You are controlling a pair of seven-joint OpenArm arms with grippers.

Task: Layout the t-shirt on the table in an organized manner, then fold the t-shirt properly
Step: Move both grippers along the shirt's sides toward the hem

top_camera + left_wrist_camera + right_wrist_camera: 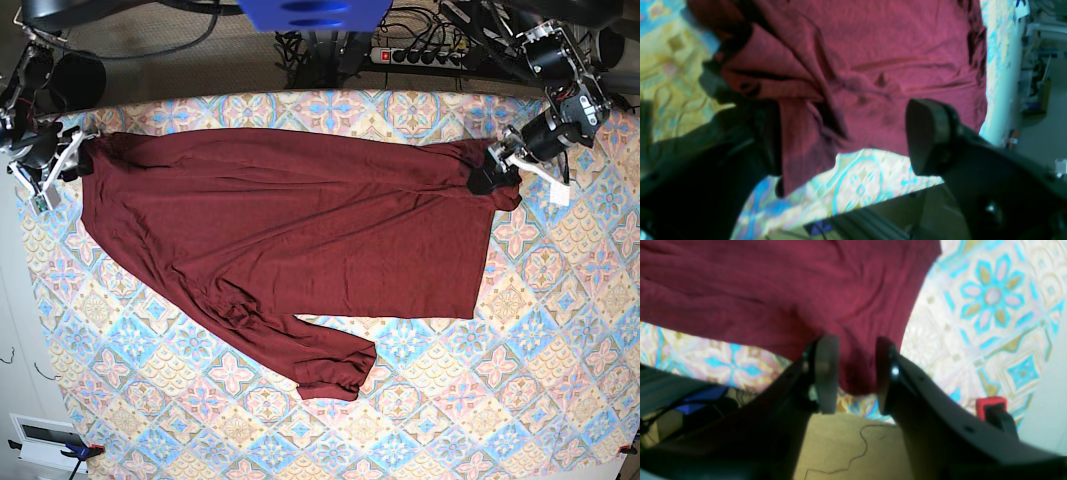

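The t-shirt (pixel 300 250) is lying spread across the counter (pixel 560 340), one sleeve trailing toward 6 o'clock. The right hand (pixel 850 373) is part open over its edge; the left hand (pixel 840 133) is gaping wide.

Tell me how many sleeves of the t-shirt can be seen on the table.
1: one long sleeve of the t-shirt trails toward the near edge of the table. The other may be bunched or hidden.

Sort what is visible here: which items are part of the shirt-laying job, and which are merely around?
Part of the job:
- t-shirt, spread out, one sleeve bunched
- table with tiled floral cloth
- left pincer, open at the shirt's edge
- right pincer, part open over the shirt's edge

Merely around:
- power strip and cables behind the table
- small red-and-black object at the table's edge
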